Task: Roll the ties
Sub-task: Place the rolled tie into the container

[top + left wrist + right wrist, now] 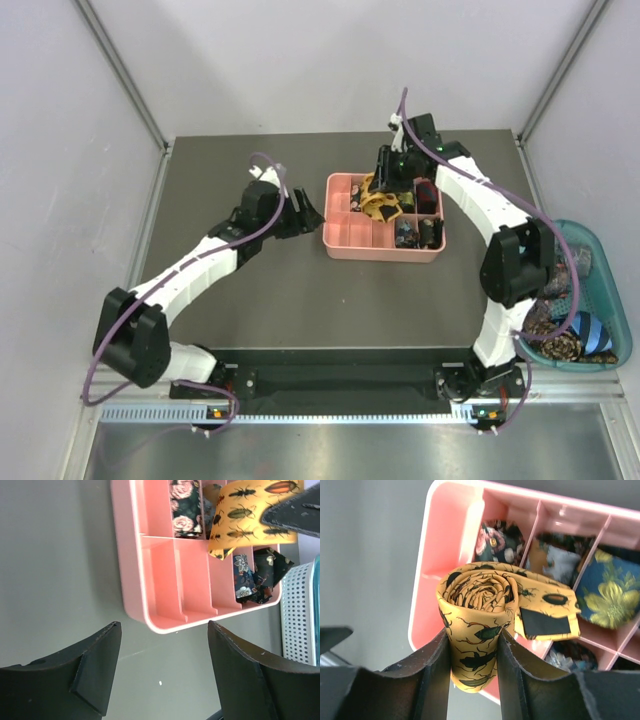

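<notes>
Top view: right arm reaches up from its base, elbow high beside the teal basket (604, 250), forearm angled in over the far side of the pink tray (340, 250), wrist pointing down. Right pincer (385, 192) holds the yellow tie (378, 203) as a coil above the tray's far middle cells. Several neighbouring cells already carry dark coils, and more ties (560, 325) lie heaped in the basket. Left arm stretches diagonally across the desk (250, 300), with the left pincer (305, 215) raised, just left of the tray and apart from it. Left wrist view: left pincer (165, 626) gapes wide and carries nothing. Its tips frame the tray's near corner (160, 580), where the cells are bare. The yellow tie (250, 515) hangs beyond them. Right wrist view: right pincer (474, 640) is part-closed, clamping the yellow tie (480, 595) across its coil. The spiral faces the camera and a loose tail with a black label lies to the right. The coil sits over the tray's edge (445, 540); which cell lies beneath it I cannot tell, nor whether it touches. Judgement: rolling of this tie looks finished and stowing is the step in hand. The next move calls for lowering the coil squarely into a free cell with the tail tucked, then releasing gently so the roll does not spring loose.
</notes>
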Tool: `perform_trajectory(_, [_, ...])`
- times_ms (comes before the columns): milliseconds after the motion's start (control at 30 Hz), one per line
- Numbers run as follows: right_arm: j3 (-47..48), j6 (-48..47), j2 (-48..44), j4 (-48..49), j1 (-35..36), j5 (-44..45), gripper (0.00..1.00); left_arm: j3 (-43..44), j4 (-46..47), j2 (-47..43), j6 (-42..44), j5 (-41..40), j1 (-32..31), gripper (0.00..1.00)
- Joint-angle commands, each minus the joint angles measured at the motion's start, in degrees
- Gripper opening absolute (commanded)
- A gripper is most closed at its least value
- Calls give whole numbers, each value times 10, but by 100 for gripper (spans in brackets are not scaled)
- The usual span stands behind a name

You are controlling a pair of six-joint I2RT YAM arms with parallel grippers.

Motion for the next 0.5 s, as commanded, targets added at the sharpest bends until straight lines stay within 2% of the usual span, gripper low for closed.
perform_trajectory(0, [60, 22, 22, 10, 20, 32, 0, -32, -17, -35, 13, 29, 15, 74])
perform_trajectory(200, [118, 43, 80, 8, 51, 63, 0, -53, -15, -35, 26, 33, 23, 74])
perform_trajectory(467, [184, 67, 154, 5, 77, 66, 0, -76, 29, 11, 21, 60, 32, 73])
